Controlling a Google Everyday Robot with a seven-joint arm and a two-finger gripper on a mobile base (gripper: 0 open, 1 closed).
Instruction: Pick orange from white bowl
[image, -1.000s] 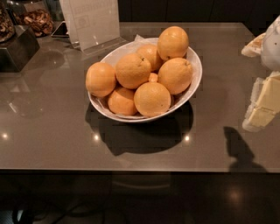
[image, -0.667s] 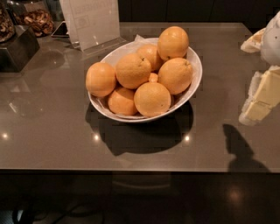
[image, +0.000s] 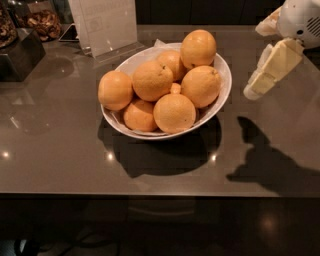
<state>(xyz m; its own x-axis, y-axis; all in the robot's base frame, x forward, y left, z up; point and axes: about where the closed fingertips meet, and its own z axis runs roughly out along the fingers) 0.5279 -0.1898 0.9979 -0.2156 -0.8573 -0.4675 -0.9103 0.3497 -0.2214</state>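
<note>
White bowl (image: 222, 95) sits mid-worktop (image: 55, 150), about seven oranges heaped in it. Heap is taller than the rim, so the top fruit rests on the others.

Target is probably the orange (image: 198, 48) at the bowl's 1 o'clock. It is highest, free on top and nearest the arm, so nothing has to be moved to reach it. It is big, round and evenly bright, with fine pebbled skin; likely firm with a little give.

Gripper (image: 257, 60) hangs off the bowl's 3 o'clock side, above the worktop and well apart from the fruit. Fingers (image: 272, 70) are cream, flat and blocky, spread wide with nothing between them. They look ready for a wide round grasp; reach not yet made.

Bowl is glossy white ceramic, shallow, thin-rimmed. Worktop is grey-brown and polished, showing glints and hard shadows.

Clear sign stand (image: 105, 25) is at the bowl's 11 o'clock, out of the way.
</note>
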